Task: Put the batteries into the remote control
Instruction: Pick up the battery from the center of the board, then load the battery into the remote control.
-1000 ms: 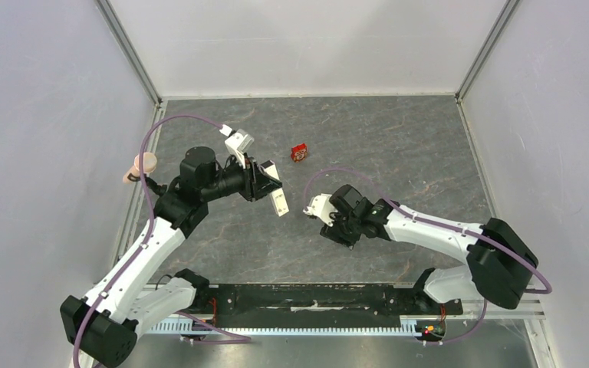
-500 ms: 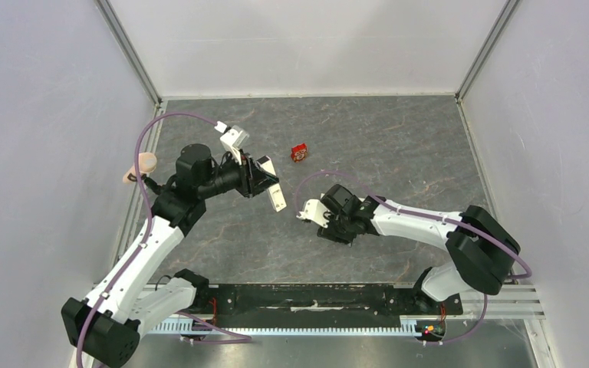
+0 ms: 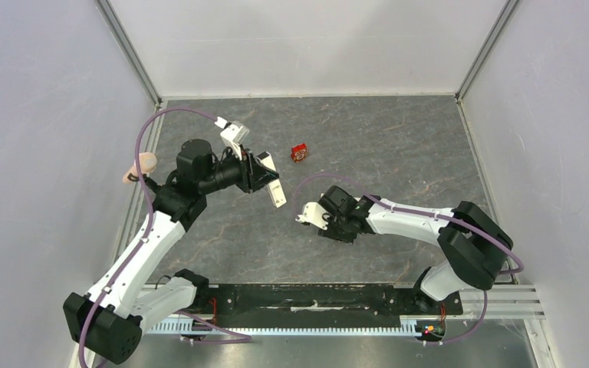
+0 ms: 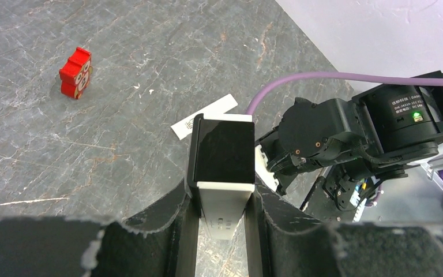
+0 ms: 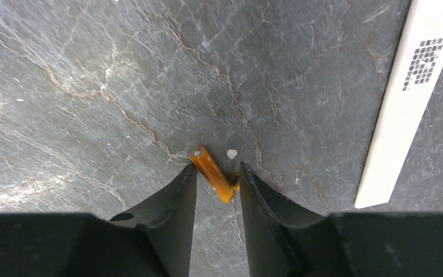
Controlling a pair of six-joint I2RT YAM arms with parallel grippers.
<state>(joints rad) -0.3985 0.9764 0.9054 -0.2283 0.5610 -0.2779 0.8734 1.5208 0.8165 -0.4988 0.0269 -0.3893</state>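
Right claw (image 5: 217,169) astride battery (image 5: 212,174), grip unclear; left claw (image 4: 222,194) clenched on remote control (image 4: 224,156).

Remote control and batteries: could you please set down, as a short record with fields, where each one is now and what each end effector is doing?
remote control: clamped in the left end effector, lifted off the table, dark end away from the wrist
battery: one in view, lying on the table
right end effector: down at the table, a finger on each side of the battery; firm grip not confirmable
white strip: flat on the table beside the battery
red box: on the table, apart from both arms
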